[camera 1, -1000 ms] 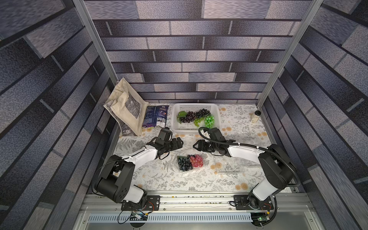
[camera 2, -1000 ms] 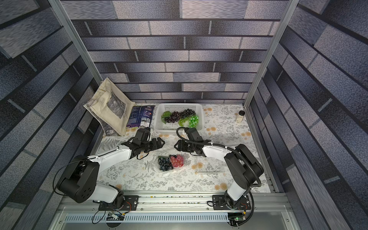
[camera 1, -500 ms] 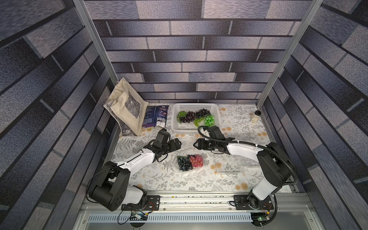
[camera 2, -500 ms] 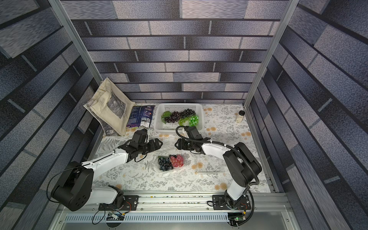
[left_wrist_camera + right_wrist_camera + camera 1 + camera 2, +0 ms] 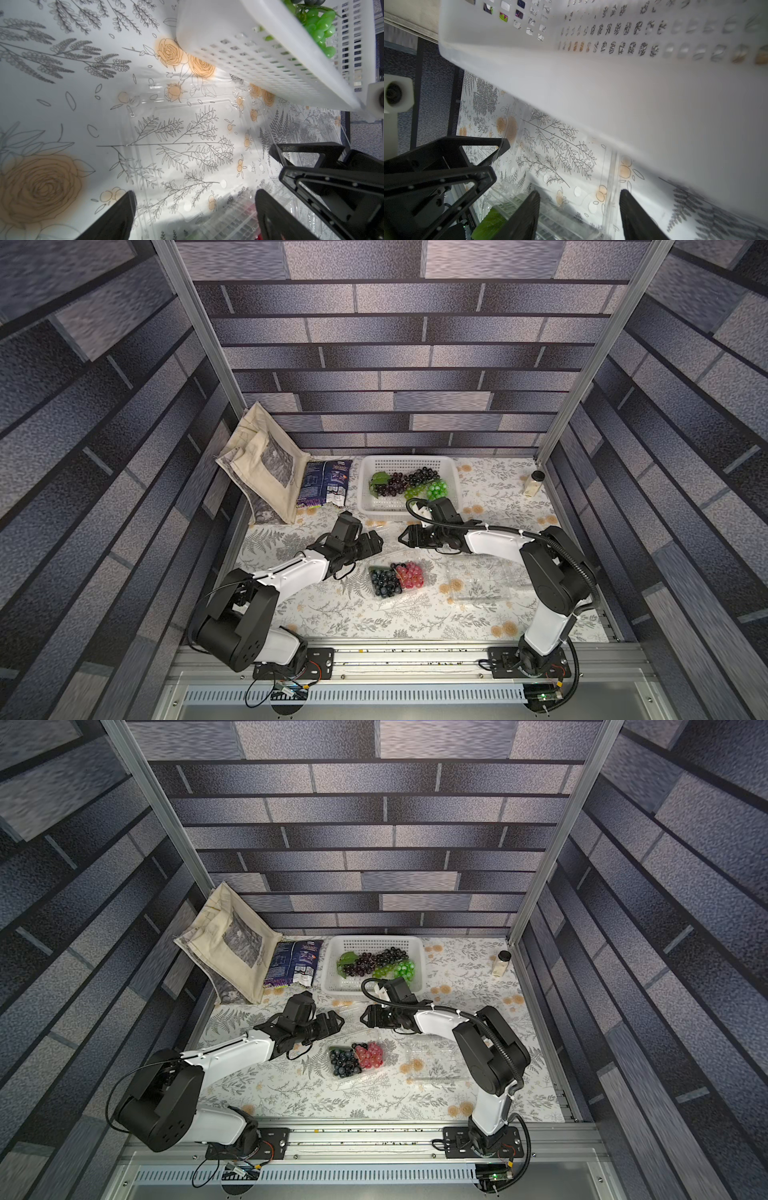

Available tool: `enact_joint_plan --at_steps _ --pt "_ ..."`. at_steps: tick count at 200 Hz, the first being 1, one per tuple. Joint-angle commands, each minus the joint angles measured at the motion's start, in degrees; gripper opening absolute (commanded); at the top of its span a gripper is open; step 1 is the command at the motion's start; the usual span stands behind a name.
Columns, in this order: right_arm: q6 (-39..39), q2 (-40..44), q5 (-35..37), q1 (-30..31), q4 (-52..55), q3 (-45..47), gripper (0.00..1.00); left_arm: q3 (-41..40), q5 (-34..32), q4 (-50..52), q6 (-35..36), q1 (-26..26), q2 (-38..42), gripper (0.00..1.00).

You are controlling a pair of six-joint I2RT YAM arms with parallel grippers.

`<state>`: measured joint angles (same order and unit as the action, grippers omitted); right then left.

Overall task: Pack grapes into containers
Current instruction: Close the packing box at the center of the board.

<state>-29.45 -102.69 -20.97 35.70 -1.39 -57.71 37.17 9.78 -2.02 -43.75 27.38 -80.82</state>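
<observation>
1 container point(image 5: 417, 594) filled; empty container point(image 5: 478, 583) at its 3 o'clock; grapes point(image 5: 409, 485) remain in basket point(image 5: 386, 508), 12 o'clock. Left gripper point(image 5: 194, 191), right gripper point(image 5: 579, 191) spread.

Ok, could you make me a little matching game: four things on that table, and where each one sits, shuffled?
Things:
1. bag
2. jar
3. red grapes
4. green grapes

Places:
A. in the white basket
B. in a clear punnet
C. leaning on the side wall
D. standing by the corner post

Pairs: 1-C, 2-D, 3-B, 4-A.
</observation>
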Motion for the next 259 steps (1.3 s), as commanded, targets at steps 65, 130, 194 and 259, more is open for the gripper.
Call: enact_joint_plan --at_steps 65,130,194,259 --pt "0.7 -0.9 -1.9 -0.4 0.1 -0.7 0.63 -1.4 -1.4 0.4 -0.8 0.1 1.8 0.92" --pt "-2.4 0.1 -5.4 -0.4 -9.1 3.4 0.62 -0.8 -0.5 -2.0 -1.6 0.4 1.3 0.92" --pt "-6.7 4.0 -8.0 -0.3 -15.5 7.9 0.6 -0.7 -1.2 0.0 -1.3 0.7 5.2 0.92" --pt "-8.1 5.8 -8.3 0.9 -16.4 9.2 0.59 -1.3 -2.0 2.2 -1.2 1.4 7.8 0.92"
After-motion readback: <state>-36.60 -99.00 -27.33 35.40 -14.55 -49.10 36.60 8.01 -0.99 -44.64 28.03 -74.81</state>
